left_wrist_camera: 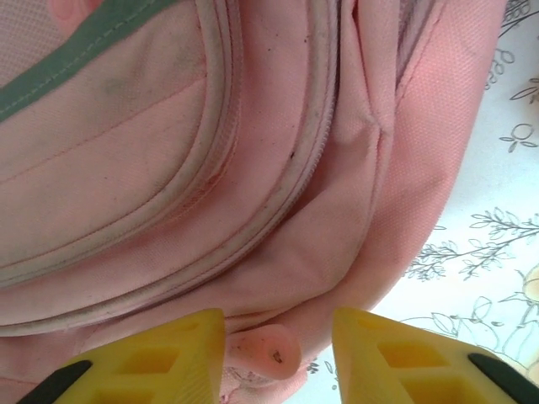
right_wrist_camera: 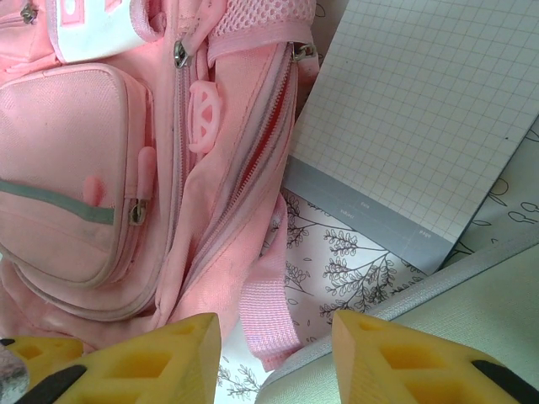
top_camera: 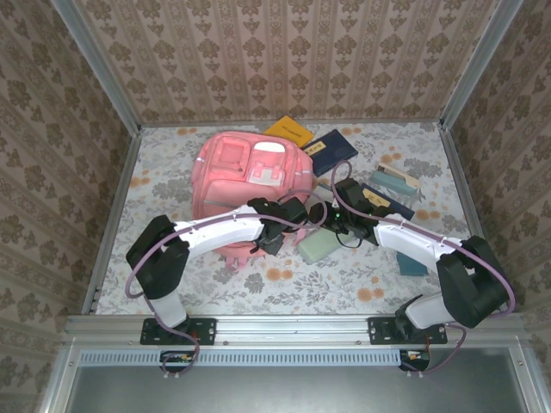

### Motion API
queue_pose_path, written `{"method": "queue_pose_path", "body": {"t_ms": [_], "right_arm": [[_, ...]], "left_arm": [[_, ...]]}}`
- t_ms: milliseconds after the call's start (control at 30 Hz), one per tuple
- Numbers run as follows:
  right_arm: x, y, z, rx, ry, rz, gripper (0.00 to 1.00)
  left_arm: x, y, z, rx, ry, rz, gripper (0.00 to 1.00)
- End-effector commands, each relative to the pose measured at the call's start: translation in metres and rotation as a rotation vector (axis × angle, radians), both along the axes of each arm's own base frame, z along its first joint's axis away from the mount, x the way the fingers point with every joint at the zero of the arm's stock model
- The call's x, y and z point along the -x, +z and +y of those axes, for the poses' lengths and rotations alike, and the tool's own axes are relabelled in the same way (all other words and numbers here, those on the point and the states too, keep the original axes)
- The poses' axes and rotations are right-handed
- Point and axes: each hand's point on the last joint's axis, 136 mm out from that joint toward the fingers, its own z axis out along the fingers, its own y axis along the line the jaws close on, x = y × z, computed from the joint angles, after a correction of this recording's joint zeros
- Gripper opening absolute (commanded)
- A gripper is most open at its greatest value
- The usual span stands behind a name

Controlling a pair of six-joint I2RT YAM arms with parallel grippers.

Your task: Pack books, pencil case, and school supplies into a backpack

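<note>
**Both grippers poised at the lower edge of the pink backpack**

Your left gripper (left_wrist_camera: 278,324) has its two yellow fingers apart. A small rounded pink tab (left_wrist_camera: 268,349) sits between them, against the left finger and clear of the right one, so nothing is pinched yet. Just beyond the fingertips lies the large soft pink fabric backpack (left_wrist_camera: 278,168), its curved pocket seams running across. Judging by this placement, you are lining up to take the tab and steady or lift the bag.

Your right gripper (right_wrist_camera: 276,328) also has its fingers spread and holds nothing. A pink webbing strap (right_wrist_camera: 268,324) lies in the gap between them. Ahead and slightly left of the fingers a long zip (right_wrist_camera: 257,151) stands partly open (red lining shows inside), probably the mouth you mean to widen. Ahead and to the right rests a whitish-grey square gridded pad (right_wrist_camera: 413,118) with a blue-grey edge. The pale mint-green oblong pencil case (right_wrist_camera: 455,337) lies right beside the right finger, within easy reach for packing.

Everything rests on a white table (left_wrist_camera: 497,278) printed with fine floral sprigs. Walls (top_camera: 284,52) of brown damask wallpaper enclose it on three sides.
</note>
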Motion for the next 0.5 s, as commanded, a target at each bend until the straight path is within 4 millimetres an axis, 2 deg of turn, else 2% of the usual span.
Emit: {"method": "queue_pose_path", "body": {"t_ms": [0,100,233,300,333,467], "right_arm": [[-0.001,0.005,-0.002,-0.018,-0.016,-0.017,0.39],[-0.001,0.006,0.0,-0.026,-0.013,-0.017,0.4],[0.0,0.007,0.001,-0.034,-0.009,-0.016,0.4],[0.001,0.008,0.003,-0.038,-0.003,-0.015,0.4],[0.001,0.008,0.004,-0.039,0.0,-0.015,0.4],[0.002,0.009,0.014,-0.056,0.024,-0.009,0.39]], "left_arm": [[-0.007,0.001,0.009,-0.091,-0.017,-0.03,0.35],[-0.011,0.0,0.012,-0.119,-0.01,-0.047,0.29],[-0.013,0.001,0.012,-0.116,-0.001,-0.057,0.12],[-0.013,0.004,0.013,-0.112,0.006,-0.065,0.07],[-0.013,0.006,0.013,-0.106,0.011,-0.07,0.01],[-0.013,0.018,0.02,-0.083,0.045,-0.105,0.0]]}}
